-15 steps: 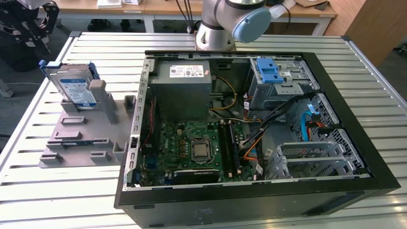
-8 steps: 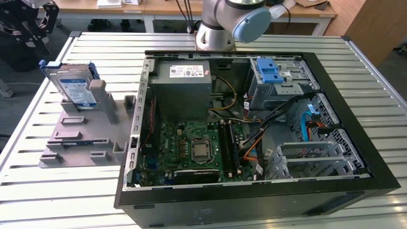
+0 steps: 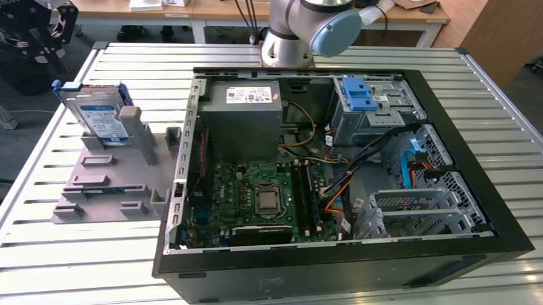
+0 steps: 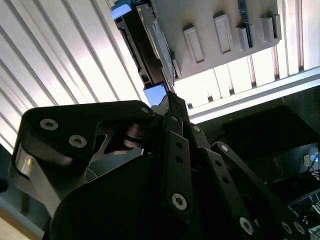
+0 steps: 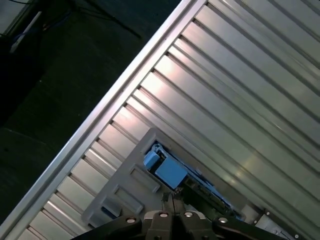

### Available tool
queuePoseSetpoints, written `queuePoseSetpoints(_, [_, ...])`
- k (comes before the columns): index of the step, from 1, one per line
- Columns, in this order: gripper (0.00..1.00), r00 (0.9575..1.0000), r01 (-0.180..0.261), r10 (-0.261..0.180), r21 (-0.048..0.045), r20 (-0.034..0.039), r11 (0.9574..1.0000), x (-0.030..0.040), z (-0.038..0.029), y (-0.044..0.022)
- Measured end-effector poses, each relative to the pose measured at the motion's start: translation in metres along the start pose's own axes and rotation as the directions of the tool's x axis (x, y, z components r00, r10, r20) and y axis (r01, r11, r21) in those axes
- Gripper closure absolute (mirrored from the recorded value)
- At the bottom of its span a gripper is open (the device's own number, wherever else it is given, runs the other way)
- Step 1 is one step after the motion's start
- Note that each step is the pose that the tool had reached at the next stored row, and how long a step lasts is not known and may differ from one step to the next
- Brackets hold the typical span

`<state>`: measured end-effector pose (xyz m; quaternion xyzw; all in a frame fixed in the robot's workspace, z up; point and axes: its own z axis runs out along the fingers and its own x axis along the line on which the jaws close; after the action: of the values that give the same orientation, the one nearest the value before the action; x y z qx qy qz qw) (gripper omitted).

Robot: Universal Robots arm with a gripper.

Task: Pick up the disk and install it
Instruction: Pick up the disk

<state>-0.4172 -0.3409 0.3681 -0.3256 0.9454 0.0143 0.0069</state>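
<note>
Now the end effector (image 5: 171,199) hangs with its fingers pressed together and nothing between them, pointing down toward the disk (image 3: 100,119) but apart from it. The disk stands on edge in a grey holder (image 3: 110,184) on the slatted surface (image 3: 60,260), at the exterior view's left, with blue rails along its sides. Farther to the exterior view's right lies the open case (image 3: 339,273), with the board (image 3: 263,190), power supply (image 3: 246,121) and drive cage (image 3: 373,108) inside it, and the arm's base (image 3: 288,38) is behind it.
</note>
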Motion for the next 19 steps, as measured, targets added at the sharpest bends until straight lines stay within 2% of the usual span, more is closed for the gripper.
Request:
queuePoseSetpoints(5, [0.89, 0.9983, 0.059, -0.059, -0.0013, -0.0012, 0.9983, 0.0, 0.0002, 0.0])
queuePoseSetpoints(8, [0.89, 0.9939, 0.11, -0.11, -0.0025, -0.0022, 0.9939, 0.0, 0.0004, 0.0])
queuePoseSetpoints(14, [0.89, 0.9777, 0.21, -0.21, -0.0049, -0.004, 0.9777, 0.0, 0.0007, 0.0])
queuePoseSetpoints(19, [0.89, 0.9585, 0.285, -0.285, -0.0069, -0.0052, 0.9585, 0.0, 0.0008, 0.0])
